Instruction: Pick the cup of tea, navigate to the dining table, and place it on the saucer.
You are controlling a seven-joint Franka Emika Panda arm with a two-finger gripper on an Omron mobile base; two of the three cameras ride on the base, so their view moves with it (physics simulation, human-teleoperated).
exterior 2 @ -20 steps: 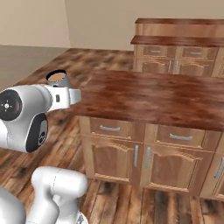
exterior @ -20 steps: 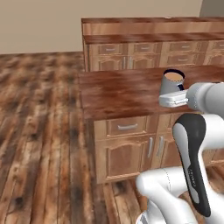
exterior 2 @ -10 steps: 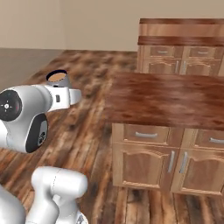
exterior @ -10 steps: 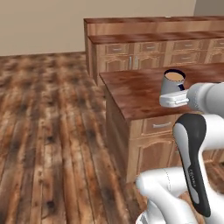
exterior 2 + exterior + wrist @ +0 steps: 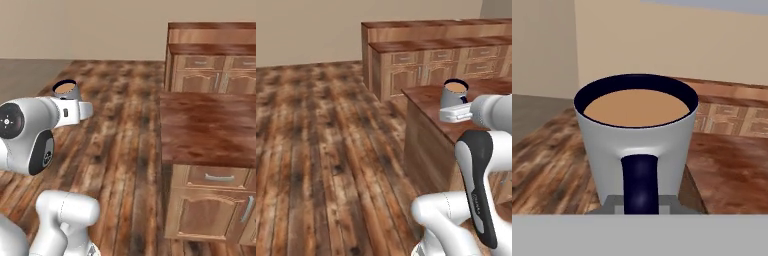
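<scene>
The cup of tea (image 5: 454,92) is a grey mug with a dark rim, full of light-brown liquid, held upright in the air. My gripper (image 5: 457,114) is shut on its dark handle, just below the mug body. From the right side the cup (image 5: 67,90) sits above the white hand, over the wooden floor. In the hand view the mug (image 5: 637,132) is close up with its handle facing me, and my gripper (image 5: 640,204) clamps the handle's lower end. The dining table and the saucer are out of view.
A boxy wooden island (image 5: 210,127) with drawers and a reddish top stands to the right, its near corner (image 5: 426,100) just beyond the cup. Wooden cabinets (image 5: 431,55) with drawers line the back wall. Plank floor (image 5: 326,140) stretches open to the left.
The whole scene has slid to the right in both base views, so the base has moved. The cup stays in the shut gripper, in the same place relative to the arm.
</scene>
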